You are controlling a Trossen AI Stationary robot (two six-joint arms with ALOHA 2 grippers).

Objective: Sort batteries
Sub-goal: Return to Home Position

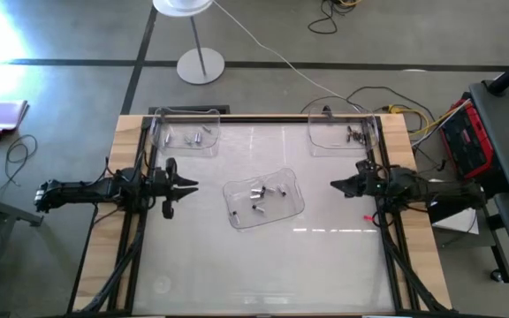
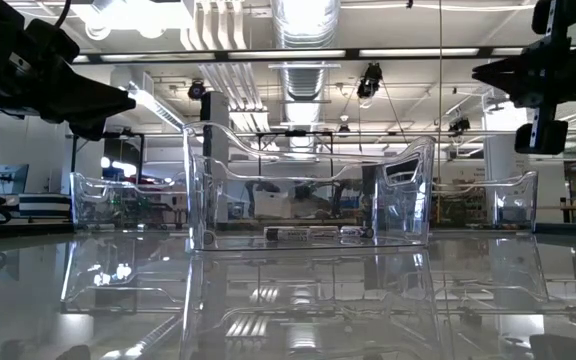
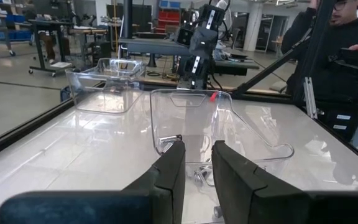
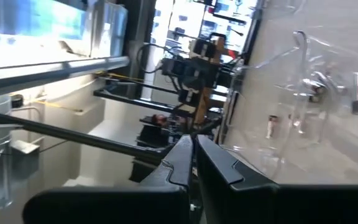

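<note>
High cam: straight down on the whole table (image 1: 325,265). Low cam: tabletop height, close up on the centre clear tray (image 2: 298,200), facing the room behind. Wrist cams look out past the left gripper (image 3: 197,147) and right gripper (image 4: 192,142), inward across the table; all four views share that tray.

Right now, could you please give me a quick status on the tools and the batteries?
Left tool open, empty, left of centre tray. Right tool shut, empty, right of it. Batteries in centre tray, far-left bin, far-right bin. No obstruction seen.
</note>
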